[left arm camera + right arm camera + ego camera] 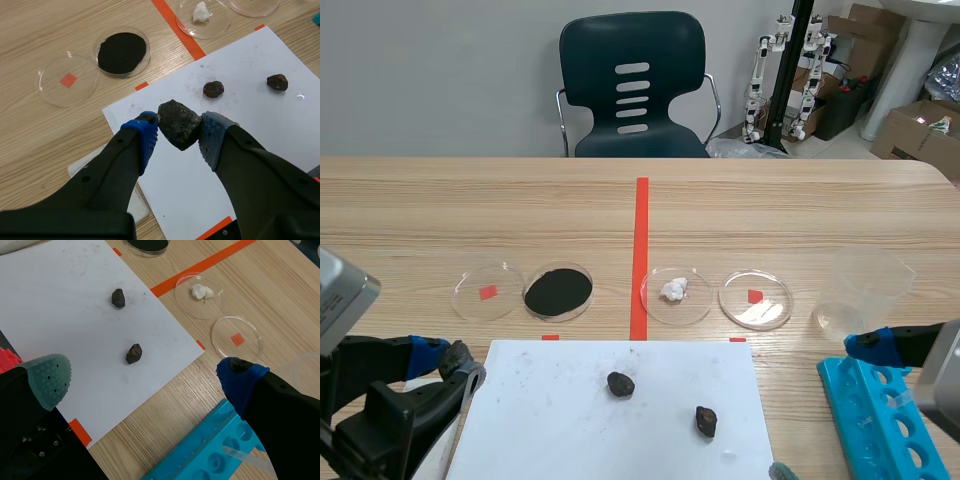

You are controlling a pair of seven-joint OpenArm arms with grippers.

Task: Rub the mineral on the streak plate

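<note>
Table: light wood (440, 210), with a dark chair (633, 85) behind its far edge.
Sheet: a white sheet (560, 430) lies at the near edge between the two arms. Its far edge is near a row of round dishes, one with black powder (558, 291).
Open room: the sheet is plain white between its left edge and two small dark rocks (620, 384) (706, 421), which lie well apart.
Left gripper (180, 134): closed on the mineral (176, 120), a dark rough lump pressed between both pads above the sheet's left part.
Right gripper (145, 382): fingers wide apart, holding nothing, above the sheet's right edge and beside a blue rack (210, 455).
Hidden: a white plate (139, 204) beside the sheet is mostly covered by the left fingers. The rack is cut off.
</note>
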